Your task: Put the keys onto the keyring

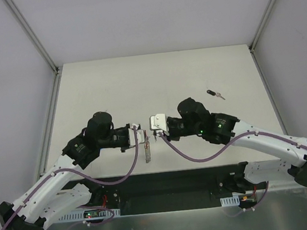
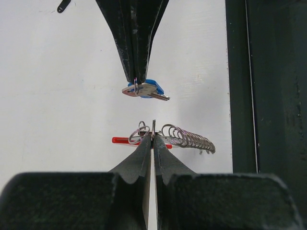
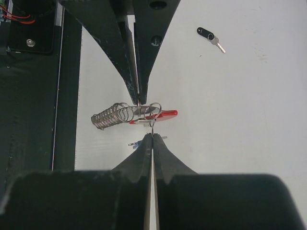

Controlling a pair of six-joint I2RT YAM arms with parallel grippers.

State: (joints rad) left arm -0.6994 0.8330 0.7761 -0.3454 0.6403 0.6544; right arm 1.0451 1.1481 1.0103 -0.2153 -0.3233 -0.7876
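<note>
— Overhead first. What to note?

— Left gripper and right gripper tip to tip above the near part of the table. Hanging from the left one, the keyring, probably lifted to leave its loops free for threading. Well apart at far right, a black-headed key, not yet picked up.

— And from the left wrist?

— Own jaws pressed together on one thin wire loop of the keyring: springy silver coils and a glossy red plastic bar. Opposite, jaws nipped shut on the small wire ring of a blue-headed key with a flat silver blade. Held near the coils but apart from them, presumably for lining ring against loop.

— Right wrist?

— Mirrored view. Pinching only a sliver of ring wire, with the blue head mostly hidden beneath the fingers. Cannot tell whether ring and loop touch.
</note>
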